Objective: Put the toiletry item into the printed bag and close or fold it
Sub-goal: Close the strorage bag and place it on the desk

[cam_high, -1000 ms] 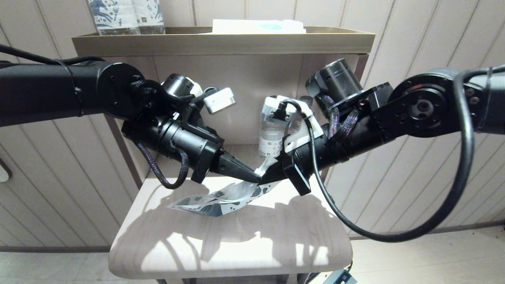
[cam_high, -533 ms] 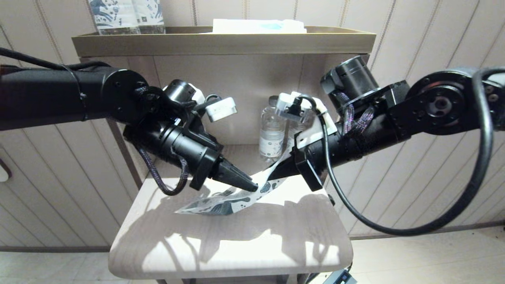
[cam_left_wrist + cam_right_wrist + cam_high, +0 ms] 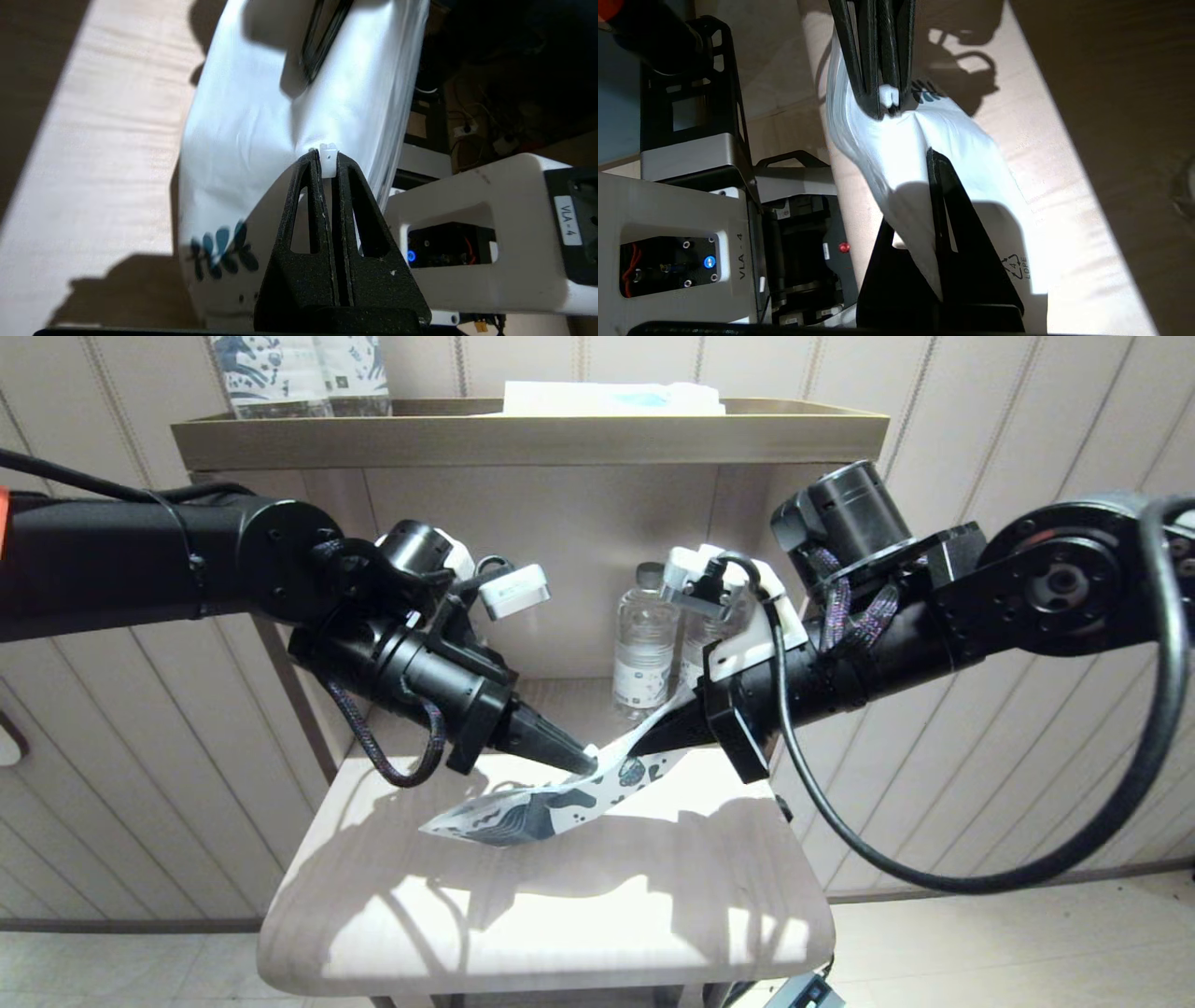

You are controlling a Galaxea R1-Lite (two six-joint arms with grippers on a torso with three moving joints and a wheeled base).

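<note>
The printed bag (image 3: 546, 803), white with dark blue figures, hangs slack between my two grippers just above the wooden seat (image 3: 560, 915). My left gripper (image 3: 586, 763) is shut on a small white tab (image 3: 329, 161) at the bag's upper edge (image 3: 280, 102). My right gripper (image 3: 646, 739) is shut on the same edge a little further right, and in the right wrist view the bag (image 3: 896, 158) runs between its fingertips (image 3: 931, 156). The bag's far end rests on the seat. The toiletry item is not visible in any view.
Clear water bottles (image 3: 644, 649) stand on the shelf right behind the grippers. The top tray (image 3: 532, 434) carries upright printed packs (image 3: 299, 373) and a white box (image 3: 611, 397). Wooden panels close in both sides, and the seat's front half lies in sun and shadow.
The right gripper has drawn back a little to the right with its end of the bag. The grippers' tips, touching before, now stand slightly apart, and the bag's edge runs slack between them.
</note>
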